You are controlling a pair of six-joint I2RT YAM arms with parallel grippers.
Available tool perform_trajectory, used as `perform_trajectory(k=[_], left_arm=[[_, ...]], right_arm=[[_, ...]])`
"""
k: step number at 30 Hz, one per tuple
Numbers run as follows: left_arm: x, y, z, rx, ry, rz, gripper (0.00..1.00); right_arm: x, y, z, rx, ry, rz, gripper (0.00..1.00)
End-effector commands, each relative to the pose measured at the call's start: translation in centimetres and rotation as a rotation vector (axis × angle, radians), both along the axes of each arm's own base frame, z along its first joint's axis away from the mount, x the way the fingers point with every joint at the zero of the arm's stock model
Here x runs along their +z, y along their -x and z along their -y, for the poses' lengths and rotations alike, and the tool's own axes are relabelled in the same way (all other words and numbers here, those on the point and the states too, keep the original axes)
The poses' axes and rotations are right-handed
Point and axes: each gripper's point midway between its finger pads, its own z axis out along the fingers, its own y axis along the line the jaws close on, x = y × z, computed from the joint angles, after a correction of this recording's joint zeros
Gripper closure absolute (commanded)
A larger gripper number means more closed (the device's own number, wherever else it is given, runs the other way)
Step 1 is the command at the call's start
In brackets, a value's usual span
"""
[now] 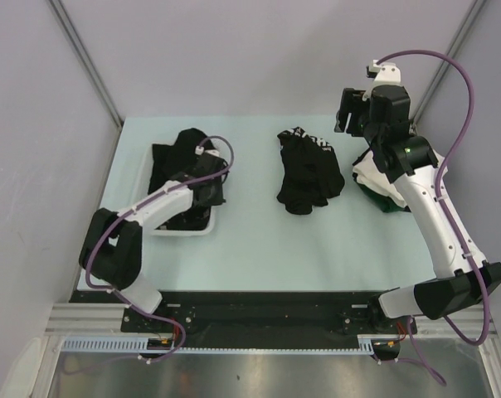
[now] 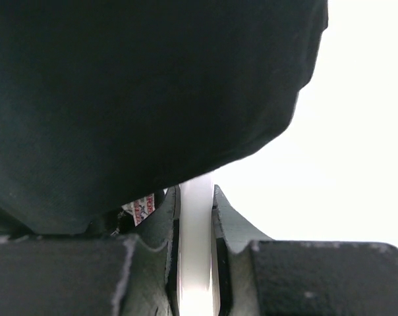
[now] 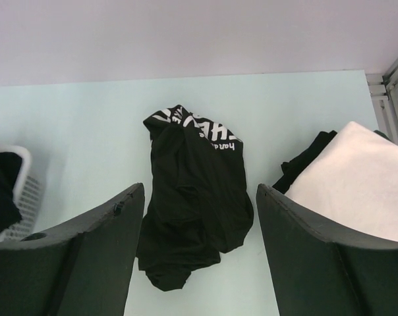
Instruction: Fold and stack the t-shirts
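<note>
Closest to the lens in the left wrist view, the left gripper (image 2: 196, 191) is being shown with its jaws drawn almost together, the white basket's rim showing between the fingers (image 2: 161, 220). A black t-shirt (image 2: 140, 99) is lying right against the tips and filling most of that view. The basket's rim is being judged as pinched there, though the contact itself is being hidden by the overhanging cloth. From above, this gripper (image 1: 205, 178) is being shown at the right rim of the white basket (image 1: 181, 231) at the left of the table (image 1: 259, 249).

The right gripper (image 3: 199, 191) is being held high over the far right of the table, its jaws spread wide and empty. Ahead of and below them, the lettered black t-shirt (image 3: 192, 217) is lying crumpled at mid-table, well apart from the basket and from the white t-shirt (image 3: 357, 184) on the right. Its long axis is running from the far edge toward the near edge, lettering at the far end, in line with the gap between the right fingers rather than across it.

The right arm is being judged the nearer to the lettered shirt, the left arm to the basket shirt. The coming move is being judged as a shift of the basket by its rim, with the shirt staying inside.
</note>
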Motion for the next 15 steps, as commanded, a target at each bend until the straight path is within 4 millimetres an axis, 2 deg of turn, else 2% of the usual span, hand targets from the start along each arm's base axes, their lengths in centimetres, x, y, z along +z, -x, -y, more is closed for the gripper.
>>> perform_trajectory(k=[1,2,4,5,7,9,10,11,12,13,14,15], left_arm=[[-1.7,-0.8,-6.0,0.093,-0.097,-0.123,1.00],[-2.4,-1.6,-7.1,0.114,-0.100,-0.149,1.00],[-1.6,-3.6,-7.8,0.117,-0.091,-0.132,1.00],[-1.6,-4.9,-8.6,0.141,-0.089,-0.129,1.00],[-2.2,-6.3,-9.8,0.158,-0.097,-0.135,1.00],[-1.5,-8.4,-9.9,0.133,-0.093,-0.107,1.00],[-2.2,-9.0,-10.2,0.123,-0.096,-0.121,1.00],[-1.3,-10.6,-9.8,0.108,-0.077,-0.092,1.00],[-1.3,-11.2,-9.8,0.088,-0.084,-0.090,1.00],[-2.3,-11.7,-9.8,0.078,-0.091,-0.112,1.00],[-1.4,-13.3,-9.5,0.072,-0.090,-0.078,1.00],[-1.5,-13.8,-9.4,0.064,-0.095,-0.084,1.00]], right_arm=[[1.2,-0.1,0.0,0.004,-0.021,0.037,0.26],[1.2,-0.1,0.1,0.003,-0.017,0.039,0.26],[1.3,0.0,0.3,0.003,-0.005,0.039,0.26],[1.4,0.1,0.5,0.004,0.002,0.041,0.26],[1.5,0.2,0.8,-0.004,0.007,0.042,0.25],[1.6,0.4,1.3,-0.009,0.018,0.041,0.25],[1.6,0.4,1.4,-0.012,0.018,0.042,0.25],[1.7,0.6,1.5,-0.011,0.018,0.039,0.25],[1.8,0.7,1.6,-0.007,0.025,0.040,0.25],[2.0,0.8,1.6,-0.007,0.026,0.043,0.24],[1.9,0.9,1.7,-0.008,0.035,0.037,0.24],[2.1,0.9,1.8,-0.004,0.045,0.037,0.24]])
